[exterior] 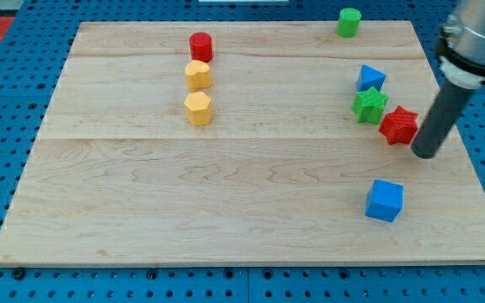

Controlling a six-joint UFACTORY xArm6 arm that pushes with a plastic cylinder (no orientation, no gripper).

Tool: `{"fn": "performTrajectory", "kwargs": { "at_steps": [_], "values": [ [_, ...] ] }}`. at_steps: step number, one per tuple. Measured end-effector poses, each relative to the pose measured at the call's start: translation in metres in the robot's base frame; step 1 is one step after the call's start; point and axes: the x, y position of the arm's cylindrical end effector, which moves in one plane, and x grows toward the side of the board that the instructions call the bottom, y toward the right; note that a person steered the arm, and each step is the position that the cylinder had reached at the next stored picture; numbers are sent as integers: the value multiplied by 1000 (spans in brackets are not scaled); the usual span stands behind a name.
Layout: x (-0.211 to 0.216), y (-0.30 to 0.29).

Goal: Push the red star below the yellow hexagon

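The red star [399, 125] lies at the view's right, touching the green star [369, 105] on its upper left. My tip [424, 154] is just to the lower right of the red star, very close to it. Two yellow blocks stand in a column at the view's upper middle-left: a yellow hexagon [198, 108] below and another yellow block [198, 75] above it.
A red cylinder [201, 45] tops the yellow column. A blue triangle-like block [370, 78] sits above the green star. A green cylinder [349, 22] is at the top right edge. A blue cube [385, 200] lies at the lower right. The wooden board [226, 210] has blue pegboard around it.
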Motion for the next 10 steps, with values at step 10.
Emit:
{"fn": "performTrajectory", "kwargs": {
  "at_steps": [10],
  "values": [
    [-44,-193]
  ]
}}
